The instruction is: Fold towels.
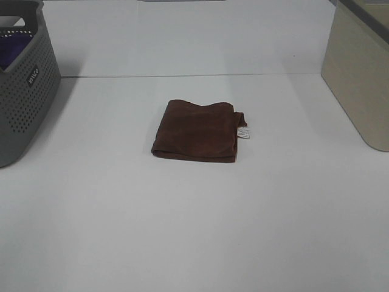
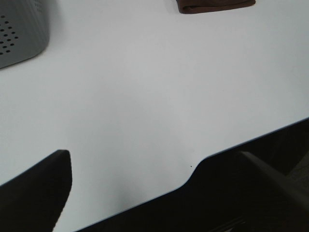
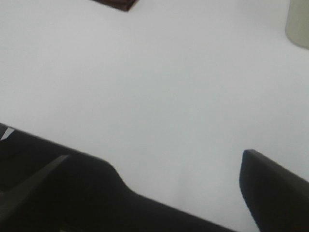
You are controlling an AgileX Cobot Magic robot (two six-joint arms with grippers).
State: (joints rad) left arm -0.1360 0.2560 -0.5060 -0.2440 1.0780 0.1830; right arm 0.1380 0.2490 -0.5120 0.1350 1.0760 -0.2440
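One dark reddish-brown towel (image 1: 194, 131) lies folded into a compact rectangle at the middle of the white table, its small white tag (image 1: 244, 132) sticking out at the right edge. Neither gripper appears in the exterior high view. The left wrist view shows the left gripper (image 2: 154, 159) open over the table's near edge, one dark finger (image 2: 43, 193) visible, with the towel (image 2: 215, 6) far ahead. The right gripper (image 3: 154, 157) is also open with nothing between its fingers (image 3: 275, 193), and only a corner of the towel (image 3: 116, 4) shows far ahead of it.
A grey perforated basket (image 1: 24, 85) holding something purple stands at the far left, also seen as the basket (image 2: 21, 34) in the left wrist view. A beige bin (image 1: 358, 79) stands at the far right. The white table (image 1: 194, 231) stretches bare around the towel.
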